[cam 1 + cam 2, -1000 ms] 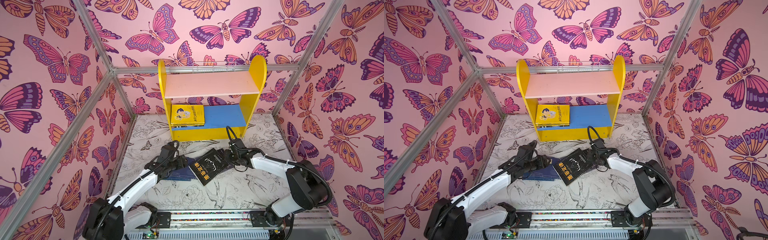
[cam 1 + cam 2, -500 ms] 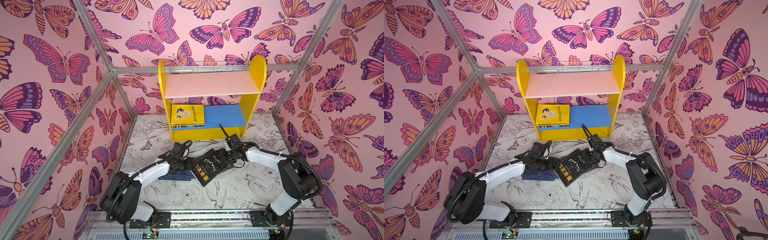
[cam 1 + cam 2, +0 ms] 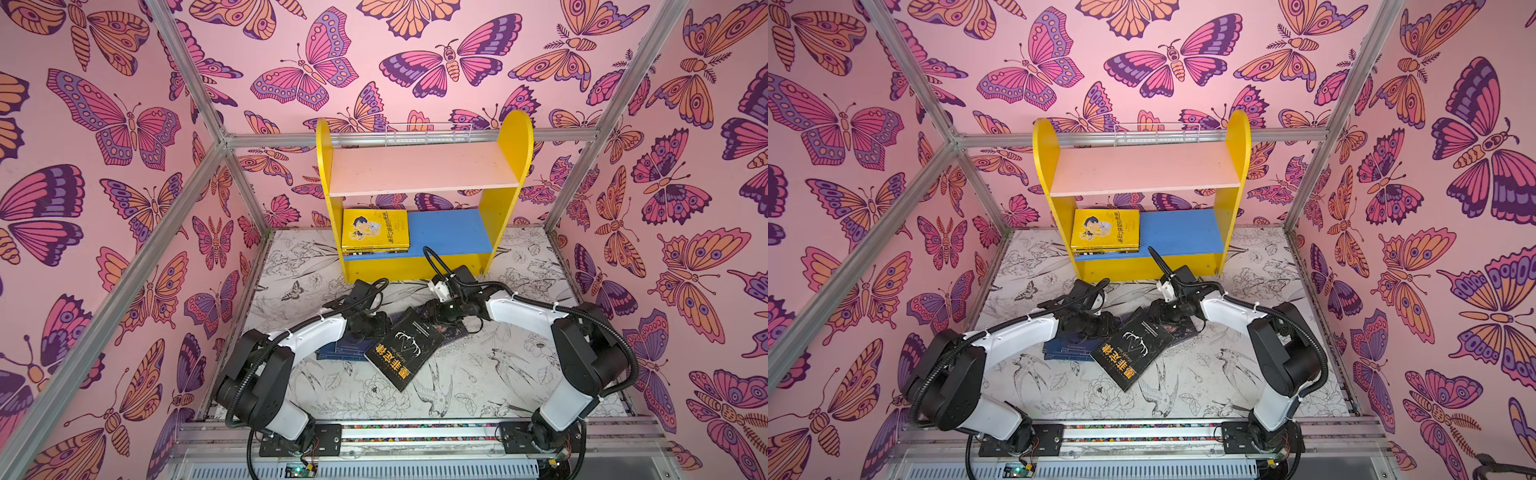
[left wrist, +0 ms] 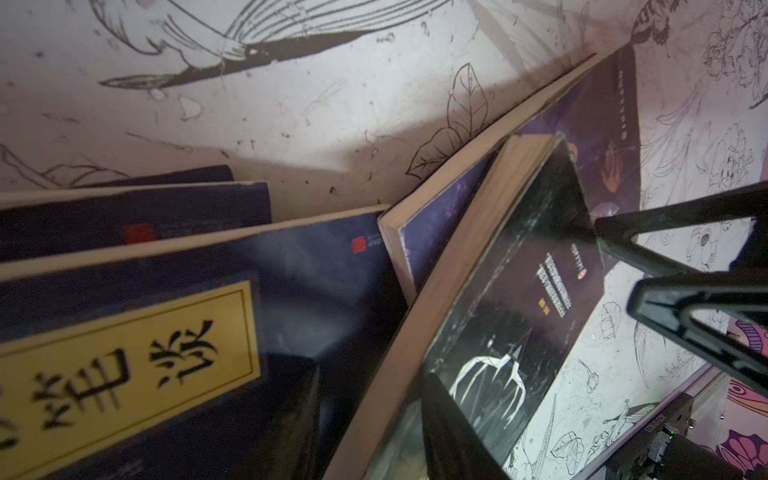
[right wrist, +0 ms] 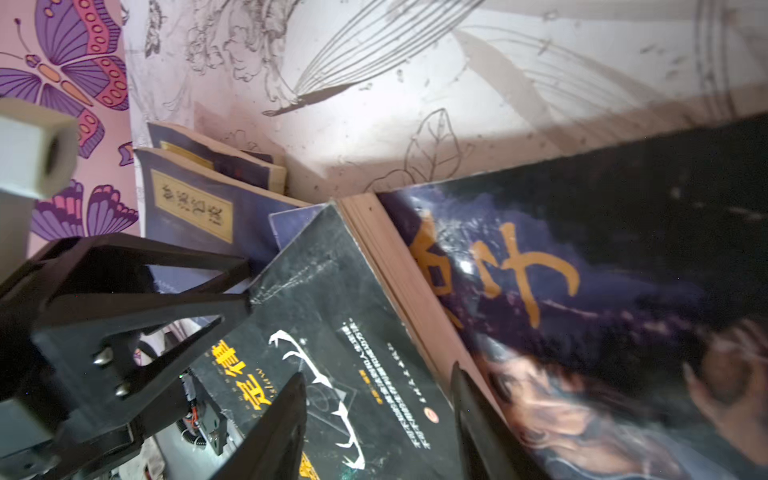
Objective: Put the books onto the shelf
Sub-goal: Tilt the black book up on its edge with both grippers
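In front of the shelf [image 3: 424, 183], a top view shows the left gripper [image 3: 376, 326] now against the black book [image 3: 401, 349]. Left wrist view: grip unclear. Right wrist view: right gripper [image 5: 374, 415] fingers straddle its edge, clamp uncertain—lift seems imminent.

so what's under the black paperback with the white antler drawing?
The black paperback leans across navy books with yellow labels and a dark purple face-cover book. How many books lie beneath is hidden.
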{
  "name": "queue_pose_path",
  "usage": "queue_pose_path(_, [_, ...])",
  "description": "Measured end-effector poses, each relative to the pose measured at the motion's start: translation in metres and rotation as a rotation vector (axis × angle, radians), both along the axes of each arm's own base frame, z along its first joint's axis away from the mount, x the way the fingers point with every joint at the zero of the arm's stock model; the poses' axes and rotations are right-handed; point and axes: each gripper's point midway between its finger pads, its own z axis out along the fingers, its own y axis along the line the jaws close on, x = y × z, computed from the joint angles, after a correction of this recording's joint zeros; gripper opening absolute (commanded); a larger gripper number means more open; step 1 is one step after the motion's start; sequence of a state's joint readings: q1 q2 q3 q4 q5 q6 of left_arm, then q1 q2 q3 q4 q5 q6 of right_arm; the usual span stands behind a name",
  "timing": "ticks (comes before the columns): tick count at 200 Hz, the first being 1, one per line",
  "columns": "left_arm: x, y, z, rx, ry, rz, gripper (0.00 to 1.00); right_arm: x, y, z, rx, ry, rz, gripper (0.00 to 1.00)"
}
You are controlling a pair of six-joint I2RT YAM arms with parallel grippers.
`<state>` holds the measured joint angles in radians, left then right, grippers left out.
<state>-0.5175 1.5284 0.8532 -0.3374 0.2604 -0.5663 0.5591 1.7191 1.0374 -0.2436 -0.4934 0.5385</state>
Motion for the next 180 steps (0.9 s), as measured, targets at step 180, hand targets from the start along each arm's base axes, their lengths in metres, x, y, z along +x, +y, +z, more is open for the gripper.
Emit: queue_pose_path(180, [-0.045, 0.062, 0.034, 0.128, -0.156, 0.049, 0.70, -0.065, -0.059, -0.017, -0.234, -0.026, 0.078, 0.60])
